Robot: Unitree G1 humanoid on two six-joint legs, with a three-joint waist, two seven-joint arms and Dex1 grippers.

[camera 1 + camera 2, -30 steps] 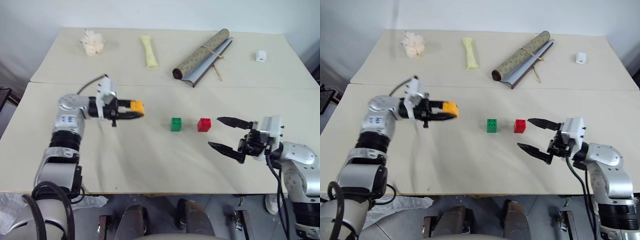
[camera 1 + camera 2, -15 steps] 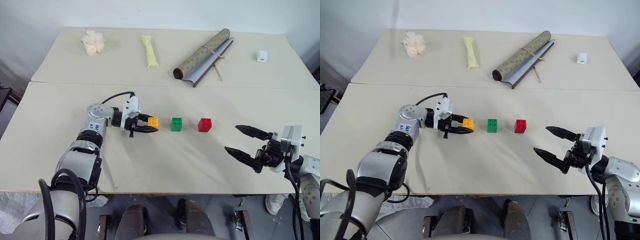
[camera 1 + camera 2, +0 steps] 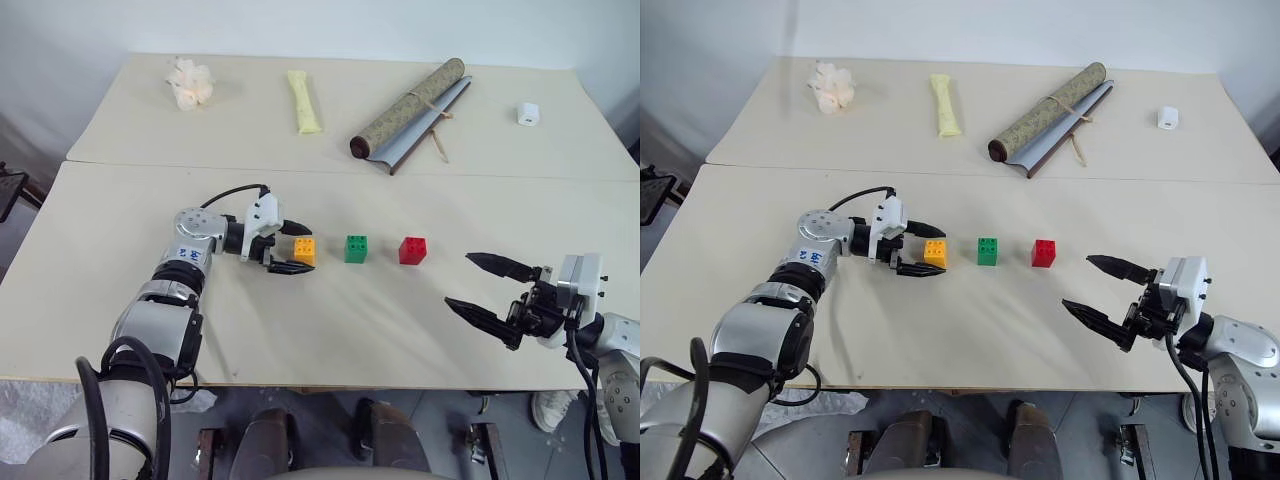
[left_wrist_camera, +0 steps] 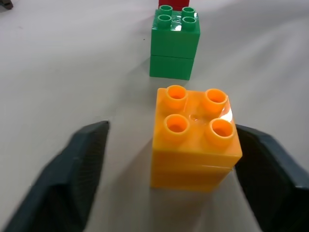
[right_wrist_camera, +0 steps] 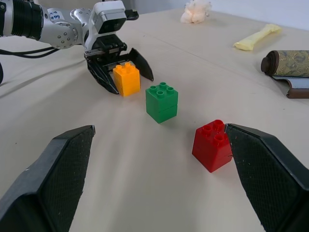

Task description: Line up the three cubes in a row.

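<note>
The cubes stand in a row near the middle of the near table, studs up: the yellow cube on the robot's left, the green cube in the middle, the red cube on the right, each apart from its neighbour. A far table butts against the near one and carries a rolled mat, a pale yellow bag, a crumpled white wad and a small white block, all well apart from the cubes. The left gripper points along the row with its fingers spread to either side of the yellow cube; in the left wrist view the cube sits on the table between the fingers with a clear gap on one side, while on the other side contact cannot be told. The right gripper hovers near the table's front edge, right of the red cube and apart from it, its fingers spread wide with nothing between them.
</note>
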